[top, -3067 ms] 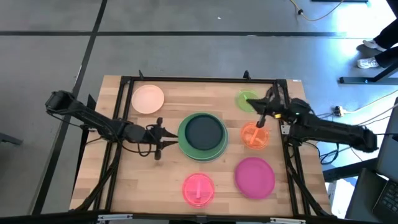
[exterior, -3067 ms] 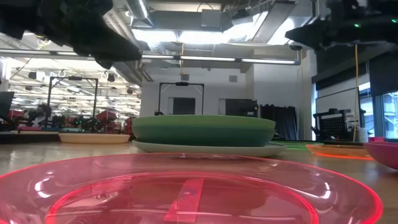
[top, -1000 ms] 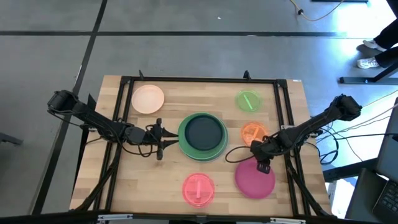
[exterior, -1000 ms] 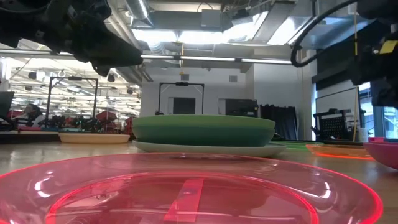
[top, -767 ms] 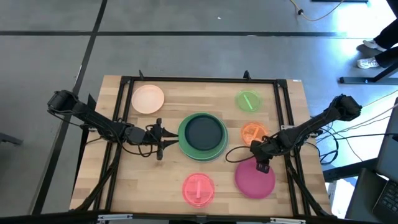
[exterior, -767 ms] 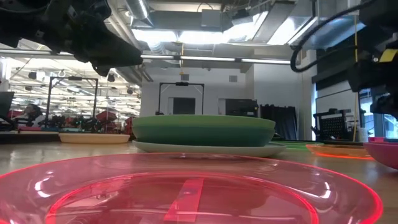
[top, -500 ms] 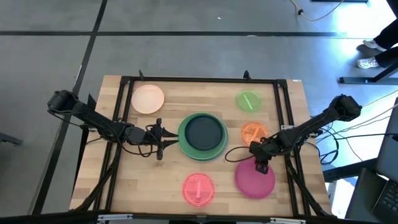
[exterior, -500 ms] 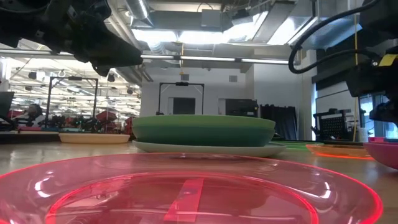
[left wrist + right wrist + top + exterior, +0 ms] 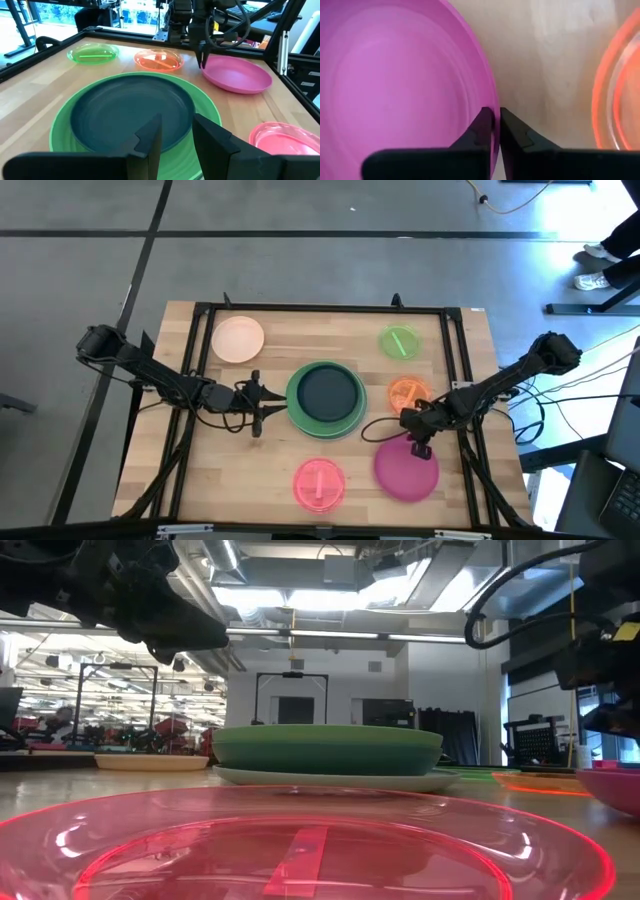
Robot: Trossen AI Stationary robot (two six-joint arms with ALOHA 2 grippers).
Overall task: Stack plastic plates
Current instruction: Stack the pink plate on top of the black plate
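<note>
One magenta plate (image 9: 406, 471) nudged slightly leftward on the worktop (image 9: 270, 345) since half a second ago, its far rim pinched in the right tool (image 9: 419, 448), nearly closed. Left tool (image 9: 262, 406) parked narrowly open beside the dark plate (image 9: 325, 393) on the green stack (image 9: 298, 420); orange plate (image 9: 405, 392) just beyond, pink plate (image 9: 318, 482) nearby

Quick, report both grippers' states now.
Left gripper: open, holding nothing, beside the plate stack.
Right gripper: shut on the magenta plate rim.
</note>
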